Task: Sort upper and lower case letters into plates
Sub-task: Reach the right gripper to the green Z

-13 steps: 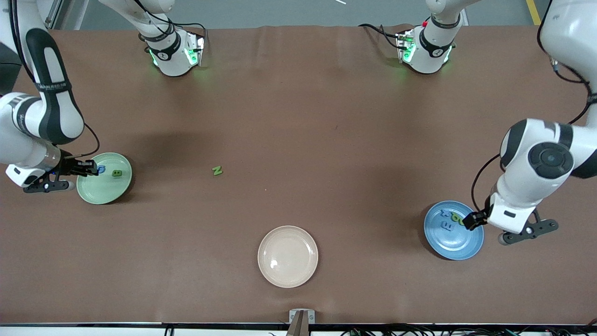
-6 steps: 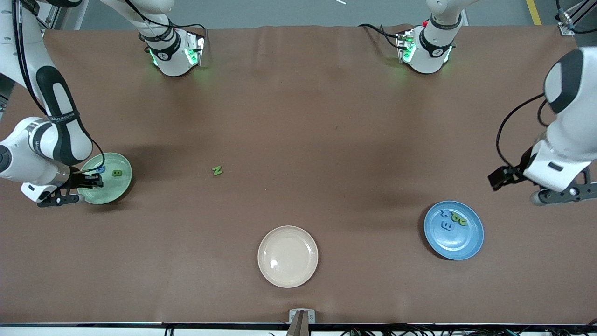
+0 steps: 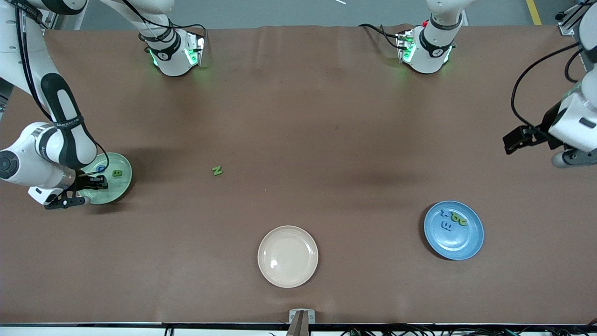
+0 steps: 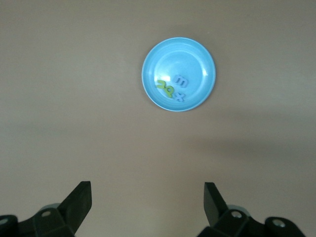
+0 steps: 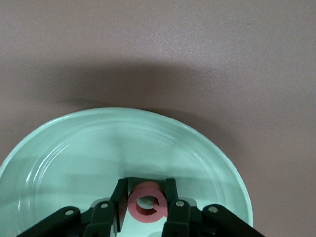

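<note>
Jaws of the right gripper (image 5: 144, 213) pinch a pink letter (image 5: 146, 204) over the mint plate (image 3: 122, 185); left gripper (image 4: 147, 200), released, rises away from the blue plate; green N (image 3: 217, 171) remains unsorted on the bench (image 3: 298, 140).

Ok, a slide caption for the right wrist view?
Right gripper shut on a pink letter over the mint green plate.

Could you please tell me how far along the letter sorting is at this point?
Done: four letters lie in the blue plate, and a blue and a green letter in the mint plate. In hand: the right gripper is shut on a pink letter over the mint plate. Left: the green N on the table. The left gripper rises open above the table.
</note>
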Tool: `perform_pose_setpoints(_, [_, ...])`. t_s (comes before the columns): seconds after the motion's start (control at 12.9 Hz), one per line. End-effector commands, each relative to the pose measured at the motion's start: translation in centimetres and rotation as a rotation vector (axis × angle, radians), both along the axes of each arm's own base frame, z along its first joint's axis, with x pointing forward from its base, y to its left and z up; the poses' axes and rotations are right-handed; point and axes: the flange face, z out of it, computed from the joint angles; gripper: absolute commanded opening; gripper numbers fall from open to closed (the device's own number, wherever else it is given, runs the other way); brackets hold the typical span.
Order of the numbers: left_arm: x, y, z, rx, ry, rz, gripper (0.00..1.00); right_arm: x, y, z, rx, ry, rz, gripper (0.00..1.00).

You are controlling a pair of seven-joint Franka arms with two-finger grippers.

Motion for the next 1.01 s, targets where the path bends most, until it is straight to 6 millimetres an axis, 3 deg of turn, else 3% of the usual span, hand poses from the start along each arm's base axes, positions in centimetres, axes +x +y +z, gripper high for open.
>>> perform_pose_setpoints(0.0, [-3.0,-0.1,2.9,0.006,0.010,-0.028,1.00,0.7,0.6,1.3,0.017,-0.014,-0.007,0.96])
perform_pose_setpoints(0.23, [-4.6,0.1,3.3,-0.015,0.056,-0.040,1.00,1.4,3.4,11.5,0.035,0.002,-0.006,0.97])
perform_pose_setpoints(0.39, [-5.6,0.5,4.2,-0.024,0.046,-0.035,1.00,1.2,7.7,15.8,0.030,0.022,-0.065,0.97])
perform_pose_setpoints(0.62, [-6.7,1.0,4.4,-0.079,0.062,0.002,1.00,1.1,15.4,18.0,0.008,0.058,-0.138,0.96])
perform_pose_setpoints(0.93, [-6.1,0.9,4.0,-0.087,0.052,0.001,1.00,0.0,27.8,17.6,-0.025,0.070,-0.099,0.97])
